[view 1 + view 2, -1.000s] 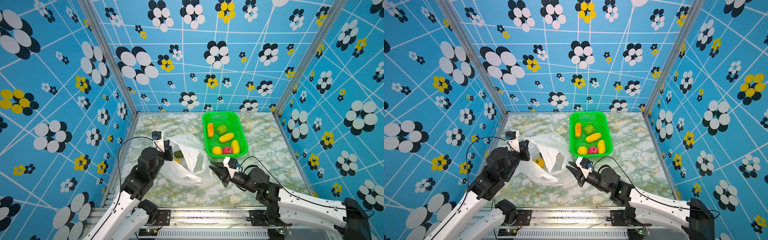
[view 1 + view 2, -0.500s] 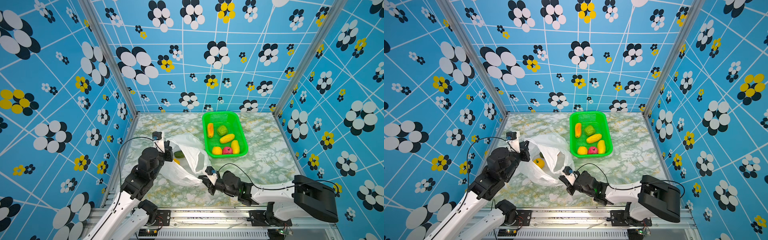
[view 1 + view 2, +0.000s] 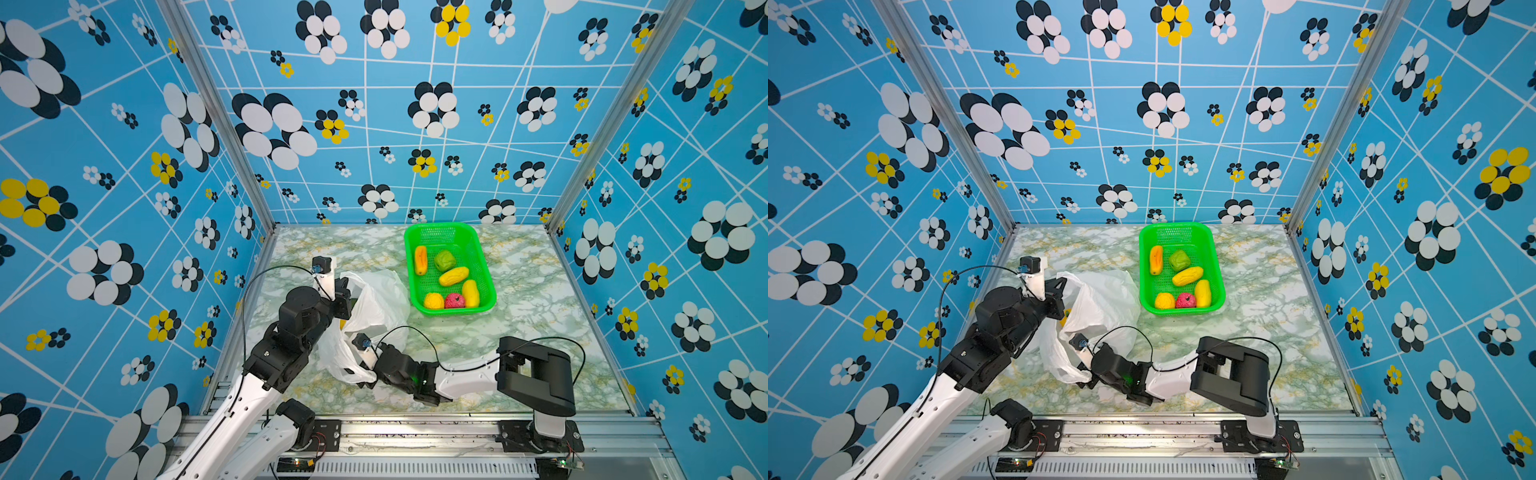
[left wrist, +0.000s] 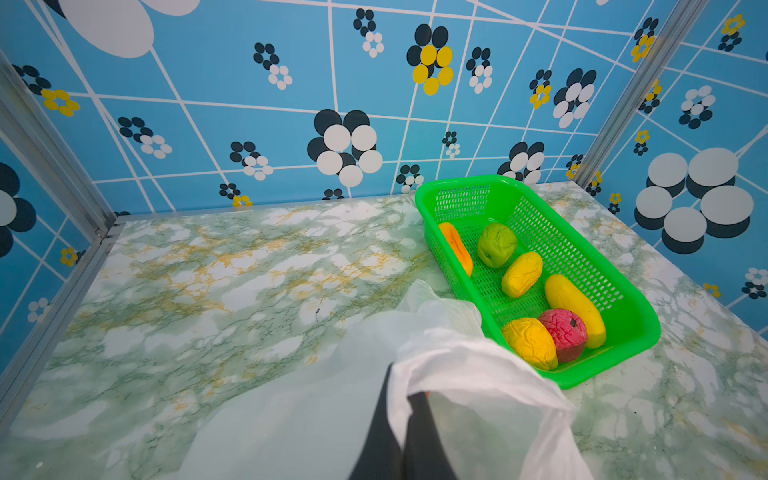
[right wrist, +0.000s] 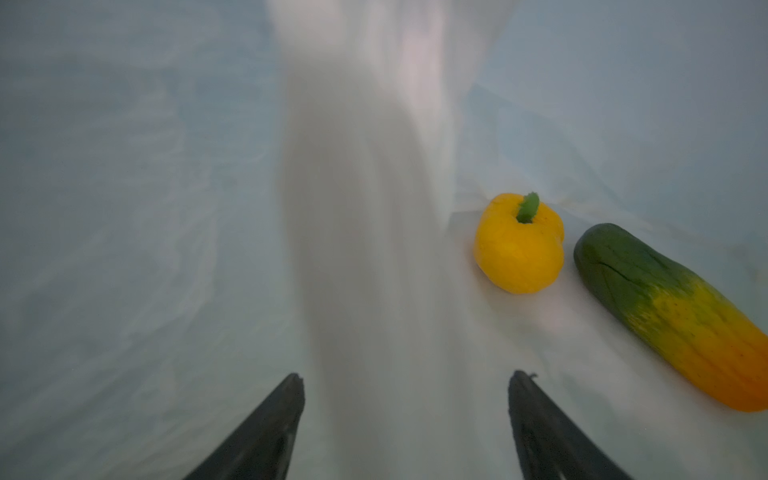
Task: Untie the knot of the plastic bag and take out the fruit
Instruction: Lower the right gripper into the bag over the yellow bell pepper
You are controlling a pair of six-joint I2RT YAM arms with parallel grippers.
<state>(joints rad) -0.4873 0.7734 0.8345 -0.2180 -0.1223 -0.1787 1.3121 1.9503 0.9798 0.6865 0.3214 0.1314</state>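
The white plastic bag (image 3: 376,305) (image 3: 1100,301) lies left of centre on the marble table, its mouth held open. My left gripper (image 4: 405,399) is shut on the bag's rim (image 4: 457,357), holding it up. My right gripper (image 5: 405,376) is open inside the bag, with only film between its fingers. Ahead of it, off to one side, lie a yellow round fruit with a green stem (image 5: 519,245) and a green-to-orange oblong fruit (image 5: 669,311). In both top views the bag covers the right fingertips. No knot shows.
A green basket (image 3: 484,266) (image 3: 1214,266) (image 4: 598,266) stands right of the bag and holds several fruits, among them a red bumpy one (image 3: 454,300) and a green one (image 3: 444,260). Patterned blue walls close off three sides.
My right arm has swung left and pushed its gripper into the bag's mouth, and its jaws have gone from nearly shut to open. The left gripper still holds the rim in place.
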